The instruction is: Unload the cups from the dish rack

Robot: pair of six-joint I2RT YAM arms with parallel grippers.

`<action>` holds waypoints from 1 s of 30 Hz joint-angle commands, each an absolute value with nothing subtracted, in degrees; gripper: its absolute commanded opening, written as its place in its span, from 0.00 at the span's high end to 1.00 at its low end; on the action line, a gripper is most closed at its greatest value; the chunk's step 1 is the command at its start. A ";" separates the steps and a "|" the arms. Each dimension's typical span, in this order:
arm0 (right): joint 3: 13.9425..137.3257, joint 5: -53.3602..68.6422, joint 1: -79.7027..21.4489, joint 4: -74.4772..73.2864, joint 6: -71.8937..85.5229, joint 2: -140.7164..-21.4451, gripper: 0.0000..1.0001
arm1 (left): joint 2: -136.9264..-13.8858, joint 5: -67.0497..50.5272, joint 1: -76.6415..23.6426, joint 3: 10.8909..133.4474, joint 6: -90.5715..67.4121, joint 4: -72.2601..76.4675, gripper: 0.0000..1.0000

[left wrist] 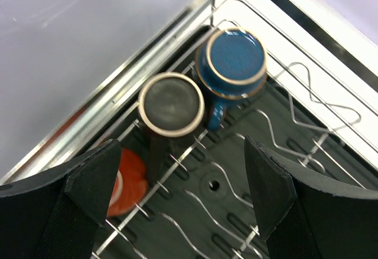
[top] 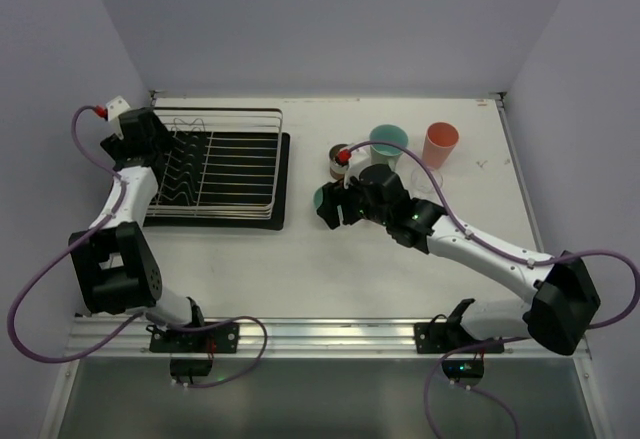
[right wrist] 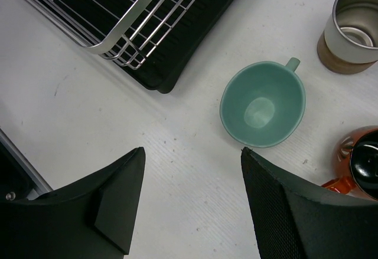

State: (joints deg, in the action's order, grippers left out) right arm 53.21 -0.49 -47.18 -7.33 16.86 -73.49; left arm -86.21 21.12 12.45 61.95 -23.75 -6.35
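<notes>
Gaping empty, two end effectors (left wrist: 180, 182) (right wrist: 192, 194) hover; three cups (left wrist: 230, 58) (left wrist: 171, 105) (left wrist: 127, 182) sit in one dish rack (left wrist: 319, 94).

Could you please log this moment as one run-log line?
left claw: open over dish rack, blue mug and dark mug inside | right claw: open, near teal mug

lab booth, bare white walls (top: 330, 19)

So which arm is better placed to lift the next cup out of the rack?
Left. The left end effector is open over the dish rack, just above the upturned blue mug and dark mug. The right end effector, also open, is off the rack, over the teal cup on the table.
</notes>
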 commanded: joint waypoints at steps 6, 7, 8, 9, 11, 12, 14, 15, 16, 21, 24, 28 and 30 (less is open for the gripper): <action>53.44 -0.79 -46.93 -4.13 17.75 -74.97 0.32 | -89.29 19.51 15.20 64.25 -21.18 1.49 0.16; 53.44 -0.79 -46.93 -4.13 17.75 -75.06 0.32 | -89.64 19.42 15.29 64.42 -21.09 1.76 0.16; 53.44 -0.62 -46.93 -4.04 17.75 -75.06 0.32 | -89.91 19.08 15.47 64.60 -20.92 1.93 0.16; 53.52 -0.53 -46.93 -4.13 17.58 -75.15 0.32 | -90.61 18.81 15.64 64.69 -20.74 2.19 0.19; 53.53 -0.44 -46.93 -4.04 17.58 -75.32 0.32 | -91.58 18.54 15.64 64.95 -20.57 2.72 0.21; 53.61 -0.35 -46.93 -4.13 17.58 -75.41 0.32 | -91.84 18.54 15.82 64.95 -20.57 2.81 0.22; 53.61 -0.35 -46.93 -4.04 17.58 -75.41 0.32 | -92.63 18.46 15.91 65.04 -20.39 3.42 0.25; 53.53 -0.35 -47.02 -4.04 17.58 -75.50 0.33 | -92.81 18.46 16.00 65.04 -20.39 3.69 0.27; 53.53 -0.35 -46.93 -4.04 17.58 -75.50 0.33 | -93.07 18.46 16.08 64.95 -20.39 3.95 0.28; 53.53 -0.35 -47.02 -4.04 17.49 -75.67 0.33 | -94.39 18.46 16.35 65.04 -20.13 4.83 0.36; 53.53 -0.35 -46.93 -4.04 17.49 -75.50 0.33 | -94.75 18.54 16.44 64.86 -19.95 5.18 0.42; 53.53 -0.35 -46.93 -3.96 17.58 -75.50 0.33 | -94.22 18.20 16.44 63.99 -19.69 6.15 0.54; 53.53 -0.35 -46.93 -3.96 17.67 -75.24 0.33 | -93.52 17.84 16.44 63.46 -19.69 6.24 0.64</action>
State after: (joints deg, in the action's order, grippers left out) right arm 53.21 -0.43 -47.18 -6.61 16.99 -75.48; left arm -94.30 17.65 15.94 62.59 -20.40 1.58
